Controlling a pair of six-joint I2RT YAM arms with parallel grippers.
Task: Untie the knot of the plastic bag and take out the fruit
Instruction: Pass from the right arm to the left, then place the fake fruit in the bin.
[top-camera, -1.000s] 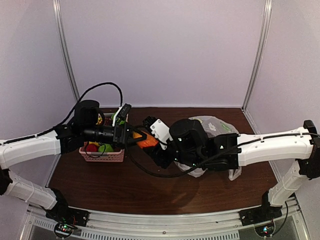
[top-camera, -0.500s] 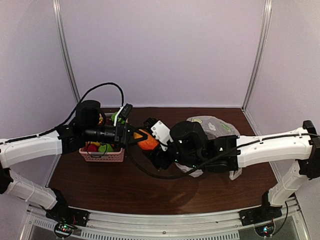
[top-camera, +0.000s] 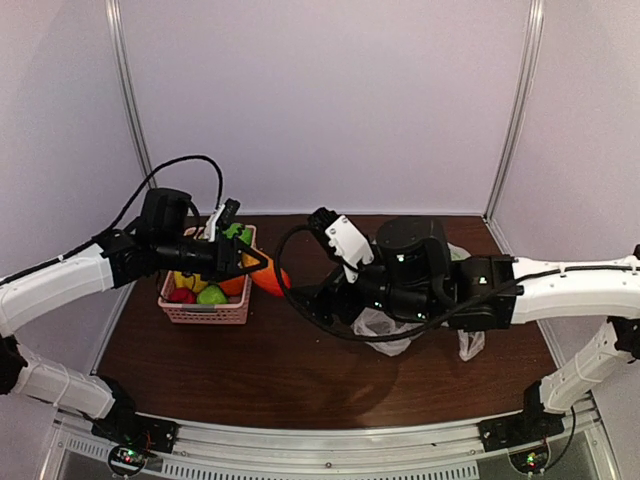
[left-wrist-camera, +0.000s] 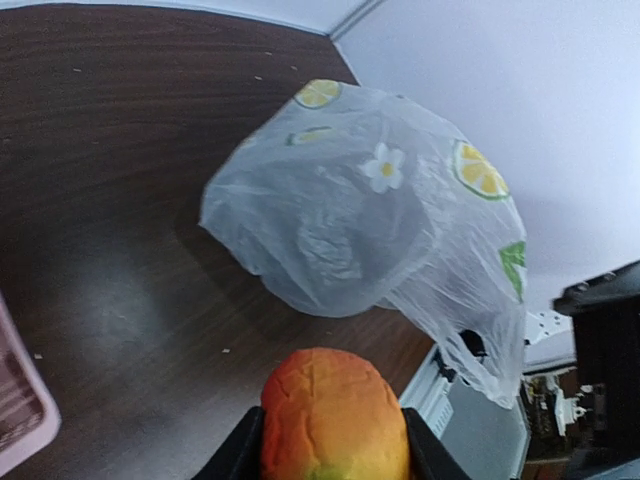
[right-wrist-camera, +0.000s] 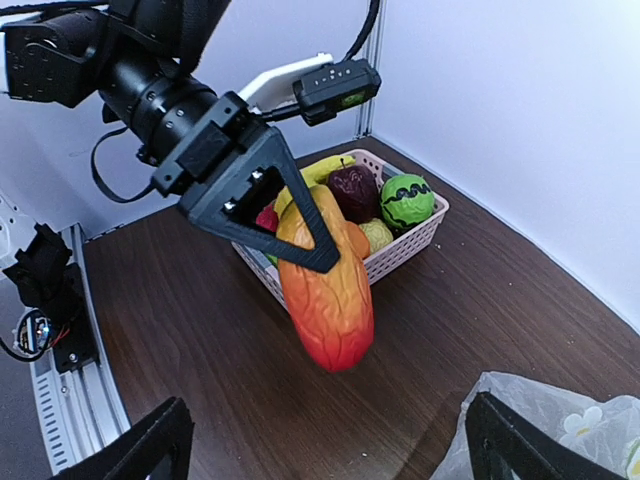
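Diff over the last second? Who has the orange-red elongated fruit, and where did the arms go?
The left gripper, shut on the orange-red elongated fruit, pulled back to the left and carried it level beside the pink slotted plastic basket. The right gripper, earlier right at the fruit, withdrew rightward and is open and empty. The clear printed plastic bag and the basket stayed put.

Lab test booth: white panel walls, metal posts, brown table
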